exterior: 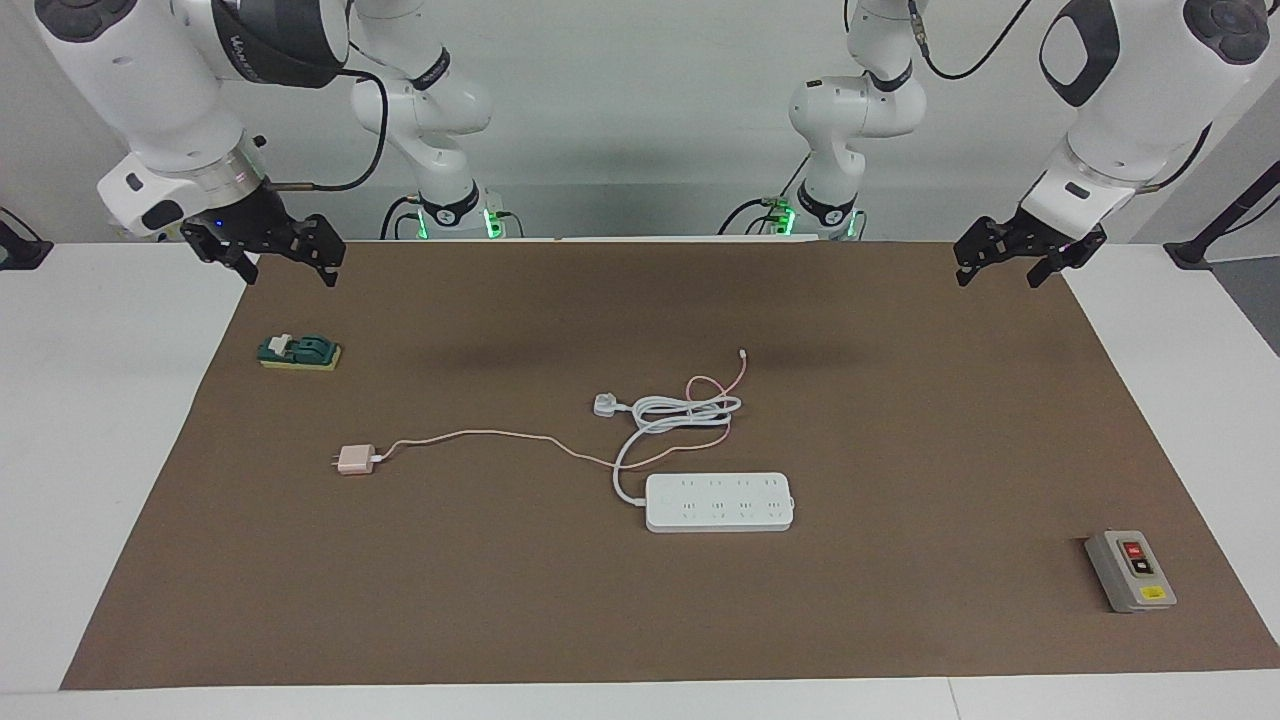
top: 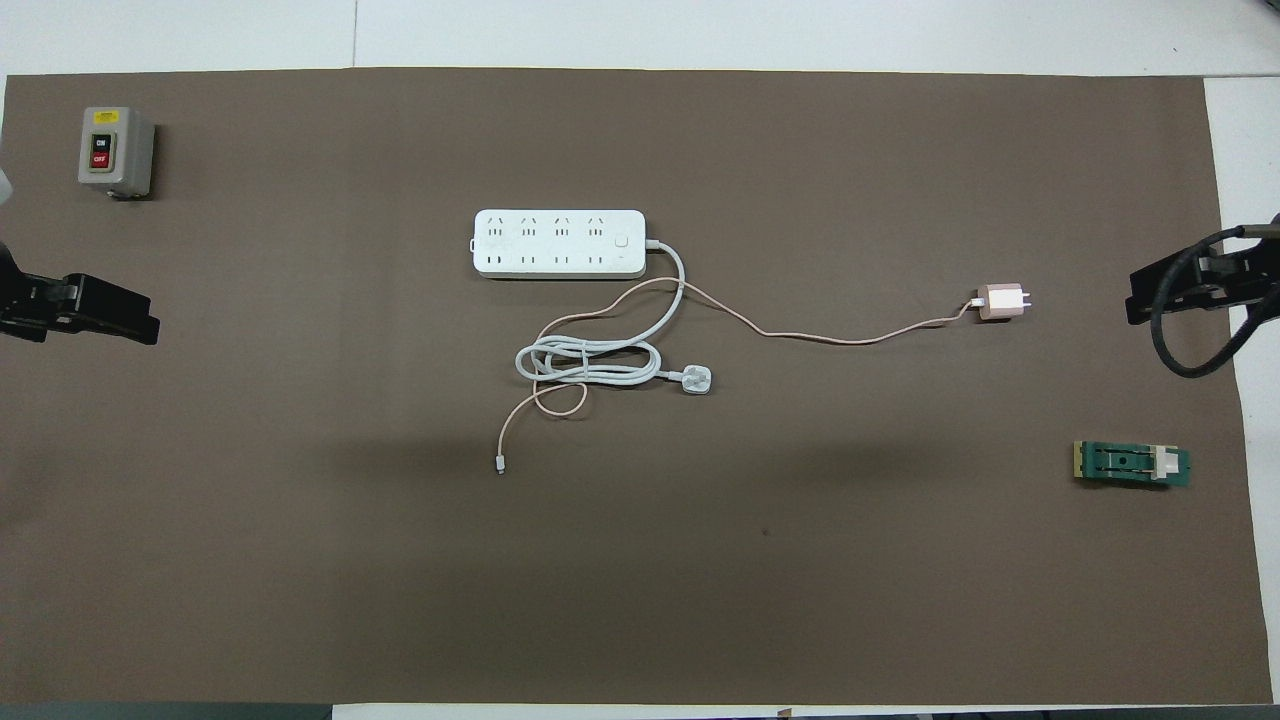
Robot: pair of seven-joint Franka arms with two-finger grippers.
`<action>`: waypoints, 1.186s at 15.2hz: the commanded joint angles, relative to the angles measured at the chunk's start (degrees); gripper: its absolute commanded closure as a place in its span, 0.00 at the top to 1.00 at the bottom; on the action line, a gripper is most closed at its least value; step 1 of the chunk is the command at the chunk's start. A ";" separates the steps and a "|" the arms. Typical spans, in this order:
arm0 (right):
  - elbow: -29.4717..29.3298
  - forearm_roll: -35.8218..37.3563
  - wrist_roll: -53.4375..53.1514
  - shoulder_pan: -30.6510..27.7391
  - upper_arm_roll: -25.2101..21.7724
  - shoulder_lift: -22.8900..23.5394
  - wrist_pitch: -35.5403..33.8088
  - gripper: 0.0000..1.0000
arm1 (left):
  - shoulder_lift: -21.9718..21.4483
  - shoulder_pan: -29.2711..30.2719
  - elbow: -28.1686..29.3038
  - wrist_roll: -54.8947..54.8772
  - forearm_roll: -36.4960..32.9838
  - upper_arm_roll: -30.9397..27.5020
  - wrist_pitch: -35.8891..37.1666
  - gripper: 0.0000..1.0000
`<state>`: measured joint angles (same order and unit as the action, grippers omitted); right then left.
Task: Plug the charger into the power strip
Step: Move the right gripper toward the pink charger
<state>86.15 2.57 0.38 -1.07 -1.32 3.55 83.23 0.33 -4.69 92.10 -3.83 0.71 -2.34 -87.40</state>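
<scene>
A brown mat (exterior: 900,420) covers the white table. Both grippers, left (exterior: 1030,262) and right (exterior: 270,252), hang spread and empty at the upper corners. The pale-pink cube charger (exterior: 354,459) lies mid-left, the flat white power strip (exterior: 719,501) at centre; its thin pink cable (exterior: 480,436), tangled in the strip's thick white cord (exterior: 670,412), could drag the strip.

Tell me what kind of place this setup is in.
Probably a robotics lab test bench: a brown mat with a white power strip, pale-pink cube charger and grey push-button box.

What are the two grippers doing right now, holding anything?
Left gripper: open, empty, waiting over the mat's edge.
Right gripper: open, empty, waiting too.
</scene>
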 commanded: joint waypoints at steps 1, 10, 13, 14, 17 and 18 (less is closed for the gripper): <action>-0.64 -0.19 1.65 -0.43 0.35 0.23 -0.44 1.00 | 0.81 -0.58 -1.48 0.49 -0.10 -0.56 0.91 1.00; 0.33 -0.11 2.17 -0.51 0.35 -0.47 2.90 1.00 | 0.73 -0.15 -1.48 0.49 -0.10 -0.48 0.39 1.00; 0.94 -0.98 1.30 -0.95 0.26 -0.47 5.18 1.00 | 0.46 0.30 -0.87 0.49 -0.01 -0.56 -0.41 1.00; 1.38 -1.16 -0.88 -1.04 0.17 -0.38 5.10 1.00 | 0.55 0.30 -0.95 0.58 -0.01 -0.65 -0.49 1.00; 2.35 -1.42 -10.18 -1.30 0.09 0.76 5.01 1.00 | 0.02 0.04 -0.08 0.67 0.08 -0.48 -1.37 1.00; 2.44 -1.95 -14.31 -1.39 0.00 1.98 5.01 1.00 | 0.20 -0.40 -0.25 0.41 -0.01 -0.48 -1.55 1.00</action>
<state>87.36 2.38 -7.79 -1.35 -1.67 4.11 87.13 0.33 -4.66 91.96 -3.82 0.71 -2.87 -87.96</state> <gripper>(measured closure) 0.000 0.000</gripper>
